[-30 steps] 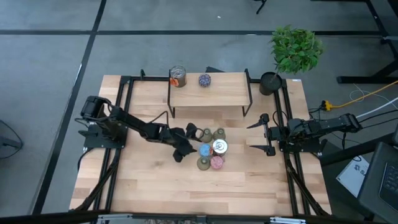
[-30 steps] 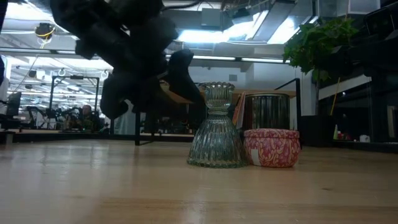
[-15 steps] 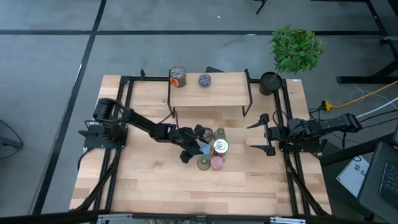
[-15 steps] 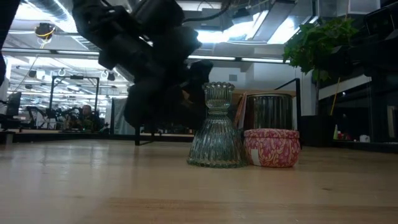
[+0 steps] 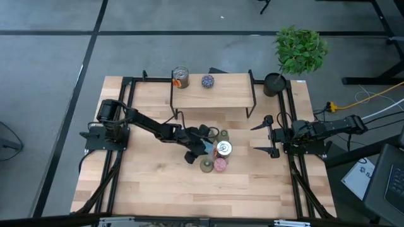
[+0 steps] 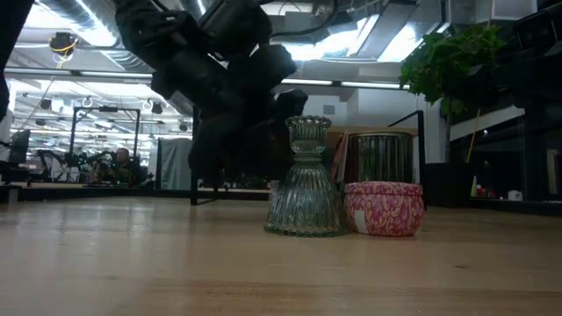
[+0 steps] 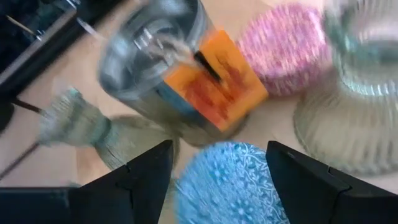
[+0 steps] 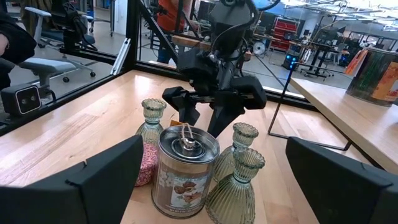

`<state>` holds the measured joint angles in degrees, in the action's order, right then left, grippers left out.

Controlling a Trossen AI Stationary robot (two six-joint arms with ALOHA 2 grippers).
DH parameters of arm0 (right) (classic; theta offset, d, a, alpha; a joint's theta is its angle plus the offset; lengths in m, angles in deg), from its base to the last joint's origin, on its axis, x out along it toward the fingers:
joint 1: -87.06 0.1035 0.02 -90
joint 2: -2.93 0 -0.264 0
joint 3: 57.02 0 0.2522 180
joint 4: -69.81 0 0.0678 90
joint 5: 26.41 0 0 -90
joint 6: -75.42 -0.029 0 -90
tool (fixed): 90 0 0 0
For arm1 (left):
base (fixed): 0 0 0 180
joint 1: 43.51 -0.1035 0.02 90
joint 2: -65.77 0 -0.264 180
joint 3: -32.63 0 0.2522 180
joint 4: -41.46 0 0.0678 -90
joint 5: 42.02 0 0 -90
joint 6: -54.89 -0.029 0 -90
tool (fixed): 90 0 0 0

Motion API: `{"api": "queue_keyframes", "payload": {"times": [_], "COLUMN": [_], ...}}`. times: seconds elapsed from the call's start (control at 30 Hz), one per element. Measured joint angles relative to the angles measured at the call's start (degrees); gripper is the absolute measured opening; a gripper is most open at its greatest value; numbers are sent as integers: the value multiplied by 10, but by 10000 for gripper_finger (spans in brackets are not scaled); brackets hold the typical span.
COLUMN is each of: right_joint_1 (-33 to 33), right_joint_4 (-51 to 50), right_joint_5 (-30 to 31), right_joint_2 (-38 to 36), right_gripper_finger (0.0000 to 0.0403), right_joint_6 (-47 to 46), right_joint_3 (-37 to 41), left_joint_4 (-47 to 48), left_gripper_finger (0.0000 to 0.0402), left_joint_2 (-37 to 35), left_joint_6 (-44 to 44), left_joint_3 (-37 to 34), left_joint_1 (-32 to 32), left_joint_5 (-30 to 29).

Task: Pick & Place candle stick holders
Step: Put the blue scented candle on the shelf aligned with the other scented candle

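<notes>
A cluster of candle stick holders is gathered at the middle of the pale wooden surface point(image 5: 151, 189). A ribbed, olive-green glass vase shape point(image 6: 306, 180) with a narrow neck is seen beside a round pink speckled tin point(image 6: 383, 208); behind them a silvery can point(image 6: 379, 156) is partly hidden. The can's orange label point(image 7: 214, 84) is blurred and cannot be read. The left gripper point(image 5: 198, 146) is lowered over a round blue holder point(image 7: 227, 186) with a lacy patterned top, its jaws parted to either side; contact cannot be made out. The right gripper point(image 5: 267, 135) is held apart at the right side, jaws wide open. On the raised shelf point(image 5: 233, 94) a second can point(image 5: 180, 77) and a purple holder point(image 5: 207, 81) are set.
</notes>
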<state>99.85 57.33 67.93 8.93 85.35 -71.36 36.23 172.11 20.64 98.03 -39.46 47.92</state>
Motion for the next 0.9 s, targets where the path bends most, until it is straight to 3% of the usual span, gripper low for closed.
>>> {"api": "queue_keyframes", "payload": {"times": [0.57, 0.67, 0.77, 0.9], "right_joint_1": [0, 0, 0, 0], "right_joint_4": [0, 0, 0, 0], "right_joint_5": [0, 0, 0, 0], "right_joint_2": [0, 0, 0, 0], "right_gripper_finger": [398, 398, 398, 398], "right_joint_6": [0, 0, 0, 0], "right_joint_3": [0, 0, 0, 0], "left_joint_4": [45, 87, 126, 179], "left_gripper_finger": [254, 253, 254, 253], "left_joint_2": [1, -5, -29, -75], "left_joint_6": [-3, 1, 52, 140], "left_joint_3": [-2, -2, -2, -2], "left_joint_1": [-1, 2, 15, 34], "left_joint_5": [-31, -73, -140, -151]}}
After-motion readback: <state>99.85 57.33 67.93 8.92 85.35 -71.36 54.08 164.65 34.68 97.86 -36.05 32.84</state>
